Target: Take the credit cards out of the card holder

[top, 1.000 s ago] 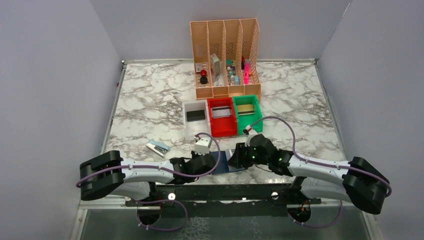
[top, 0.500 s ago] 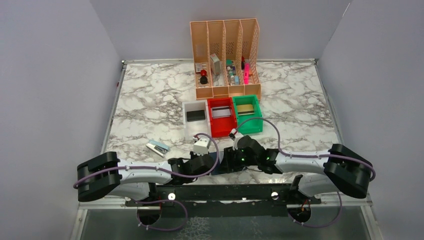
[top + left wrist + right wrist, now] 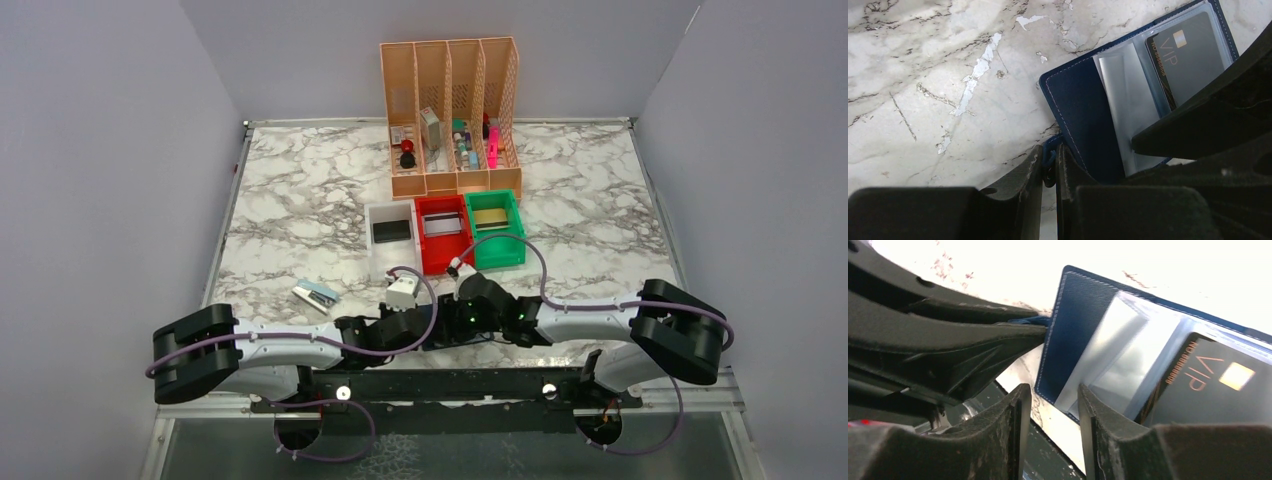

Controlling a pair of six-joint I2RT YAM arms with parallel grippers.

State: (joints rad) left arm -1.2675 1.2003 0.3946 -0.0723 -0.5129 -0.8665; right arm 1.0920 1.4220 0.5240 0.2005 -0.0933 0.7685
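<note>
Card holder (image 3: 1083, 115) corner between tips of left gripper (image 3: 1049, 161), beside right gripper (image 3: 1052, 402).

Plain lilac-grey walls (image 3: 100, 150) enclose a white marble-patterned table (image 3: 300, 200); below its near edge, perhaps a glossy floor (image 3: 480, 455).

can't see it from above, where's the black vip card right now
The black VIP card sits upper right in the left wrist view, inside the open card holder, opposite the left fingers.
</note>
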